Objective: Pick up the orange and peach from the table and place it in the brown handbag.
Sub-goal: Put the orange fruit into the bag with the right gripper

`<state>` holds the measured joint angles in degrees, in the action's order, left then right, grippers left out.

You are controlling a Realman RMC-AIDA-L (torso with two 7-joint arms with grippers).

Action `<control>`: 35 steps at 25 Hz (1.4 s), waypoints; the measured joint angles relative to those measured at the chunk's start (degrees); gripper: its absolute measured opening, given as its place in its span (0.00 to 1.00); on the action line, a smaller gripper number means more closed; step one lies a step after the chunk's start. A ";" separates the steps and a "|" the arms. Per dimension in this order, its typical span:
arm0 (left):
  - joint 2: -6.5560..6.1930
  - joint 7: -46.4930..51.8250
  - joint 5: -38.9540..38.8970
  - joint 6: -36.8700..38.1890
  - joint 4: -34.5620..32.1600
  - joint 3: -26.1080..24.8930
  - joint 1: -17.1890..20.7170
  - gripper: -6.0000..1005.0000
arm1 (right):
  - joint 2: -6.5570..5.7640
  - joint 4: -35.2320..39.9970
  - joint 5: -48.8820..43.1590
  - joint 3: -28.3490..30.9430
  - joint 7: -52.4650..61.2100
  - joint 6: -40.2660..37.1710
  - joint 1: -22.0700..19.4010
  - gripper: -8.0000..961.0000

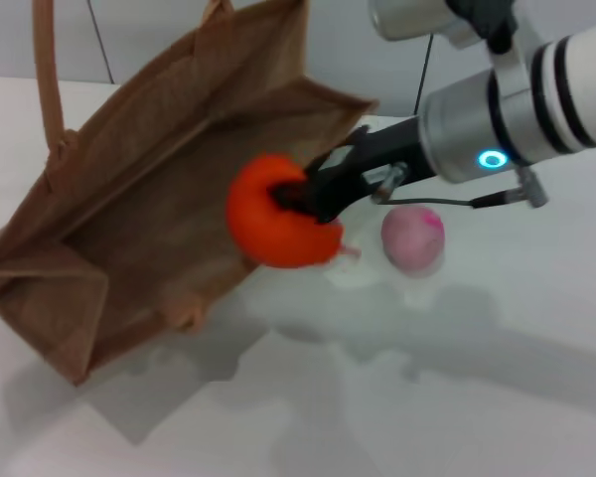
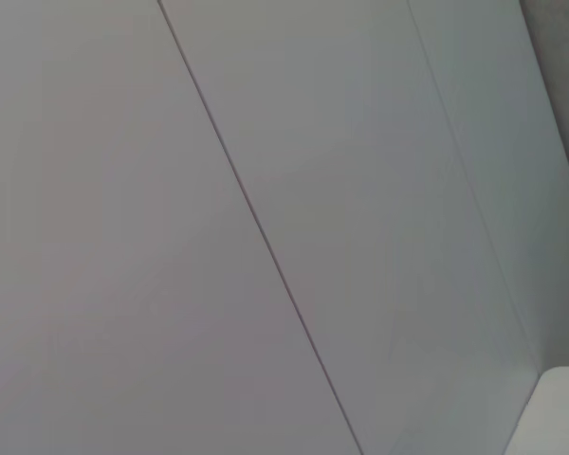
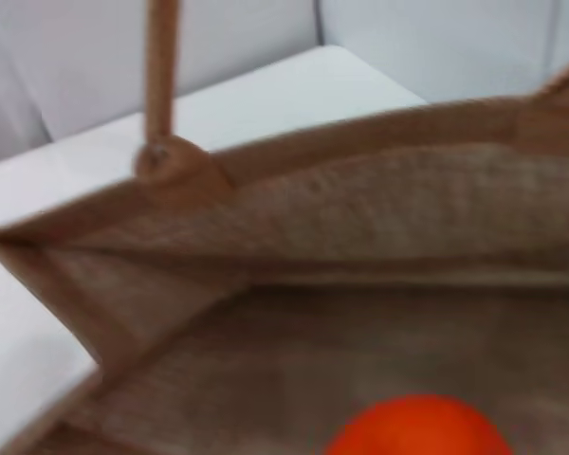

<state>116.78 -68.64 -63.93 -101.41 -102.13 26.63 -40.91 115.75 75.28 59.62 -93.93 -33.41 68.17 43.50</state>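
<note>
In the head view the right gripper [image 1: 313, 194] enters from the upper right of the frame, and its dark fingers [image 1: 328, 179] are clenched around the orange [image 1: 273, 224]. The fruit is lifted off the table [image 1: 457, 397] and sits near the middle of the frame, just at the rim of the open mouth of the brown handbag [image 1: 139, 219]. The bag fills the left half of the frame; its opening faces the camera, and one long handle [image 1: 48, 70] rises at the upper left. One bag wall stands behind the orange, so the fruit is at the bag's edge — I cannot tell if it is already past the rim.

The peach [image 1: 413, 238] lies on the white table, to the right of the orange and below the gripper's wrist, apart from both the bag and the fingers.

In the right wrist view the woven inside of the handbag [image 3: 360, 284] takes most of the frame, with a handle [image 3: 161, 76] at the upper left, and the top of the orange [image 3: 417, 431] shows at the lower edge.

The left gripper is not seen in any view — the left wrist view shows only a pale wall [image 2: 266, 190].
</note>
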 joint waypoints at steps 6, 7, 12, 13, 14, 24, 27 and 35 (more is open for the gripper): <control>-0.08 -0.20 0.17 0.91 0.37 0.27 0.53 0.10 | 0.00 -0.50 9.42 -0.17 -4.92 -1.44 0.27 0.09; -0.07 -0.25 0.26 0.94 0.37 0.31 0.55 0.10 | 0.00 0.07 9.80 -0.17 -5.00 -1.40 0.29 0.09; -0.05 -0.17 -0.02 1.06 0.39 0.45 0.48 0.10 | 0.00 1.02 10.09 -0.28 -5.69 -1.49 0.38 0.07; -0.05 -0.12 -0.16 1.07 0.36 0.45 0.40 0.10 | 0.02 0.66 10.17 -0.30 -5.92 -1.67 0.42 0.07; -0.05 -0.10 -0.33 1.07 0.30 0.45 0.30 0.10 | 0.03 0.28 10.33 -0.32 -6.13 -1.94 0.49 0.07; -0.03 0.90 -1.64 2.50 0.06 3.81 -0.61 0.10 | -0.24 -13.26 20.06 0.88 -15.89 -2.37 5.30 0.11; -0.03 1.08 -2.95 2.81 0.02 4.65 -0.62 0.10 | -0.12 -14.13 20.19 0.61 -17.86 -3.17 5.63 0.15; -0.06 1.24 -3.55 3.27 0.00 4.80 -0.36 0.10 | 0.00 -15.59 20.49 0.34 -19.39 -4.12 5.85 0.31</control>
<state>116.72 -67.40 -67.47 -98.15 -102.13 31.43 -41.27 115.75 59.69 80.11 -93.59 -52.80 64.05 49.35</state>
